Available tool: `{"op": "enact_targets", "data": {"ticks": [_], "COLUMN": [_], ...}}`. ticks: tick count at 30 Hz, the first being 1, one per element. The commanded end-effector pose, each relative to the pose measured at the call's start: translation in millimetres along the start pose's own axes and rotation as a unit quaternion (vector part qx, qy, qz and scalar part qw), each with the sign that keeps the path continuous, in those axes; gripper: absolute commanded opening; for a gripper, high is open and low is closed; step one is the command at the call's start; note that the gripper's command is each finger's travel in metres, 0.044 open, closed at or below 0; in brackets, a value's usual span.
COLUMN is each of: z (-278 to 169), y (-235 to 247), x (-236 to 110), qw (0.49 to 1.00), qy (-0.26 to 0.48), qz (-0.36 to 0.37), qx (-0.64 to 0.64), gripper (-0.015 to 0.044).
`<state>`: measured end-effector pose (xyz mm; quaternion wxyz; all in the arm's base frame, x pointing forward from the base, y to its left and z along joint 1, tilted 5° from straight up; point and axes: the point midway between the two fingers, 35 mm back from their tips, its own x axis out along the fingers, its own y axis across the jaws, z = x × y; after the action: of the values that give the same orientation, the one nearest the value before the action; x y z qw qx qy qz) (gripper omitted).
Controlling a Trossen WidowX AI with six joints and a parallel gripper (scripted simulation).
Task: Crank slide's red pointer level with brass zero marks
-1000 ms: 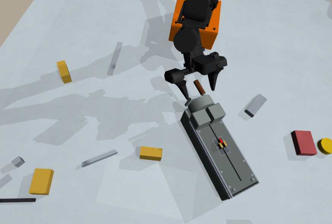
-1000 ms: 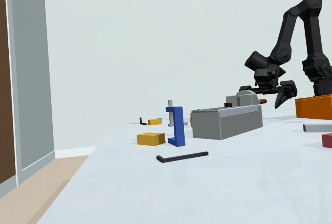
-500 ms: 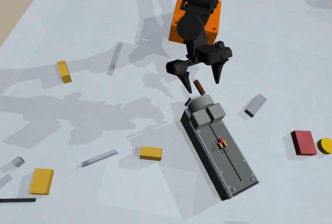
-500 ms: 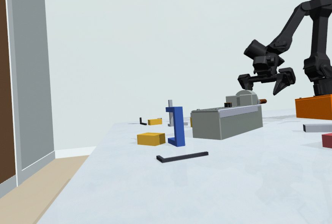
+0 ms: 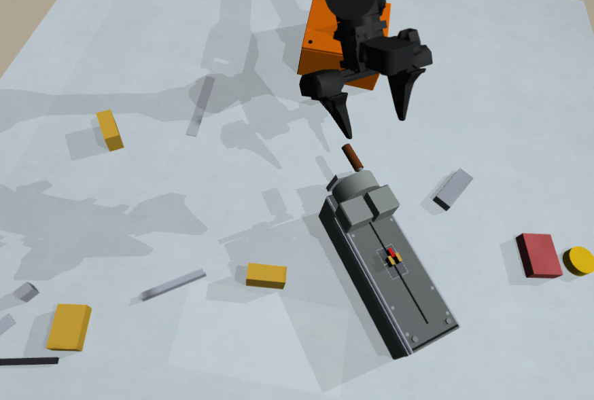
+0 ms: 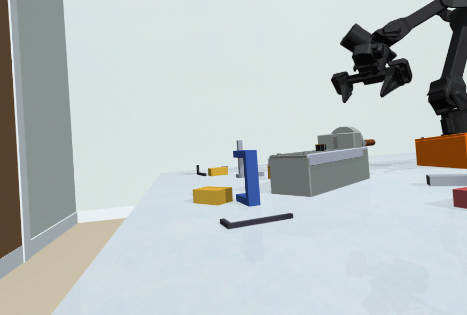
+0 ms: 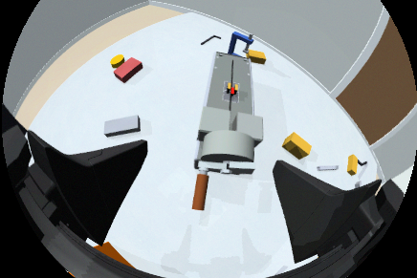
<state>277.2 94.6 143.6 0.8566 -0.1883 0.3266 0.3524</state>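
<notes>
Grey machine [image 5: 388, 271] lying on the pale table [image 5: 143, 50], its long axis running diagonally in the top view from lower right up toward the centre, crank end pointing at the orange base [image 5: 319, 50] of the arm. Starting at the lower-right end, a dark slot runs up the deck to the slide, where the red pointer [image 5: 391, 252] sits just above the two brass marks [image 5: 394, 259]; whether it is dead level with them is hard to judge at this size. Further up come two grey blocks, the round drum [image 5: 354, 183], and then the brown handle [image 5: 352, 156] sticking out toward the upper left, free of everything. Beyond it, raised well clear, the gripper [image 5: 376, 127] hangs with its fingers [image 5: 340, 115] spread wide and nothing between them. The exterior view shows that height, the gripper [image 6: 365, 90] high above the handle [image 6: 369, 141], plus a blue bracket [image 6: 248, 177] just right of centre that the top view misses. The wrist view looks straight down the machine's length, handle [image 7: 200, 193] nearest, pointer [image 7: 231, 93] farther up the frame.
</notes>
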Motion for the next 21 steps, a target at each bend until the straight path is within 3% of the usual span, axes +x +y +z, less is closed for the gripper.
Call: {"op": "enact_targets", "data": {"ticks": [1, 21], "z": [5.6, 86.6], "y": [0.4, -6.0], "x": [-4.4, 69.8], "qw": [1.000, 0.967], "qy": [0.006, 0.063], "qz": [-0.003, -0.124], "qx": [0.011, 0.212], "gripper": [0.0440, 0.0440]}}
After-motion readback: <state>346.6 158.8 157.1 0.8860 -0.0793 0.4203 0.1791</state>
